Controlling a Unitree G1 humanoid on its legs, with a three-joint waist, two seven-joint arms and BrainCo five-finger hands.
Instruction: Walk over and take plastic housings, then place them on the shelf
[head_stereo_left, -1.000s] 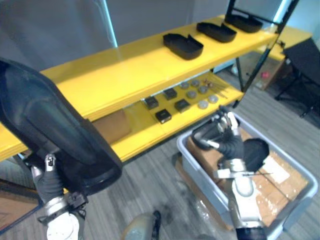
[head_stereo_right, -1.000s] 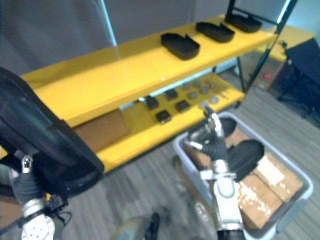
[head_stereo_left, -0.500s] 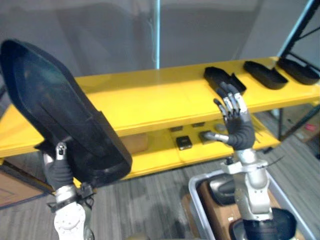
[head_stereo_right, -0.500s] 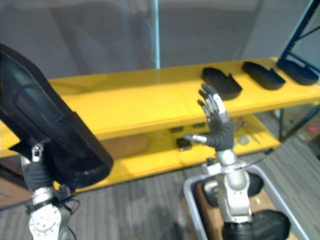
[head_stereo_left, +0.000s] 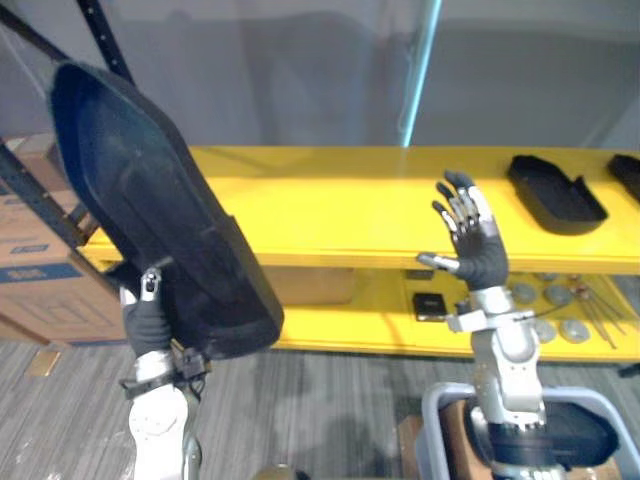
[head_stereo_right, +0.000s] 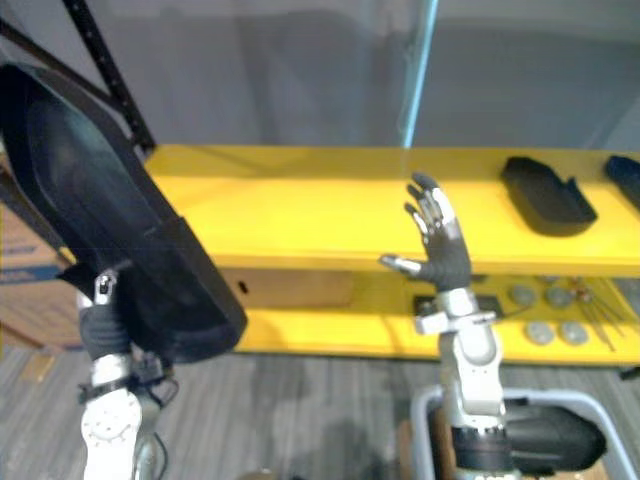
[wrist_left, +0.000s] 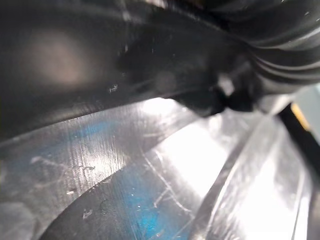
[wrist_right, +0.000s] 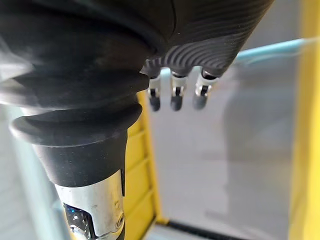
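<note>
1. Plastic housing (head_stereo_left: 150, 200): a long black shell held aloft on the robot's left. Its long axis stands steep, the upper end leaning away to the left, with the hollow side facing the camera.
2. Yellow shelf (head_stereo_left: 330, 210): it runs across the view beyond both arms. Its top tier is bare from the left end to a second housing (head_stereo_left: 555, 190) lying flat at the far right. That bare stretch lies ahead and to the right of the held shell, which I judge must be tipped down flat to rest there.
3. Grey bin (head_stereo_right: 425, 420): low on the right, with another dark housing (head_stereo_right: 545, 435) inside.
4. Right hand (head_stereo_left: 478, 255): raised before the middle of the shelf, fingers straight and spread, holding nothing.
5. Left hand (head_stereo_left: 148, 318): clamped on the shell's lower end, thumb on the near face. It is the carrying hand and the nearer one to the shelf's left part.
6. Grey discs (head_stereo_left: 545, 330): on the lower tier, near a small black box (head_stereo_left: 430, 303).
</note>
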